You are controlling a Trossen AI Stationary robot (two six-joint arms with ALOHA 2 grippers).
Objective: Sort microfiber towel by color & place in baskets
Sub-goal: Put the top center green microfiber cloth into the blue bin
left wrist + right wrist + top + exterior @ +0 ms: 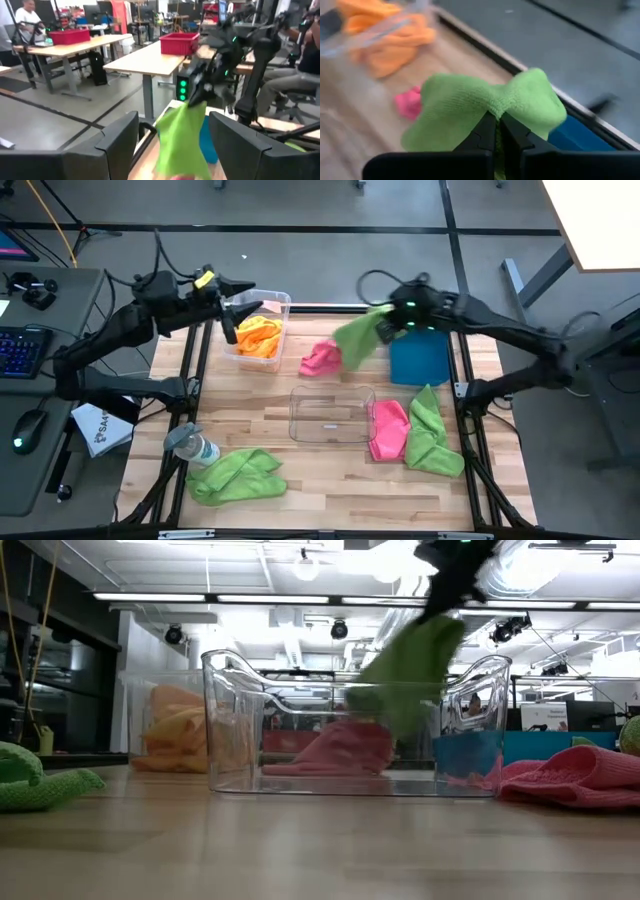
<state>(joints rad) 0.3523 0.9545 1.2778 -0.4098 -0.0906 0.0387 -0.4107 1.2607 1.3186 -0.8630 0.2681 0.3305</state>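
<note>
My right gripper (385, 326) is shut on a lime green towel (355, 340) and holds it in the air between the orange-filled clear basket (258, 330) and the blue basket (420, 358). The left wrist view shows the same towel (182, 135). My left gripper (234, 318) is open over the far clear basket, where orange towels (260, 335) lie. A second clear basket (330, 415) stands mid-table. Loose on the table lie a pink towel (322, 358), another pink one (388, 430) and two green ones (435, 432) (235, 475). My right gripper pinches the green towel at a gathered fold (498, 109) between its two fingers (486, 132). The cloth bunches out on both sides of the pinch. The towel (415, 665) is lifted clear of the table and hangs slack below the gripper.
A clear plastic bottle (193, 445) lies near the table's left edge beside the near green towel. A white printed bag (100, 428) sits off the table to the left, and a desk with a keyboard (25, 350) lies beyond it. A black frame edges the table.
</note>
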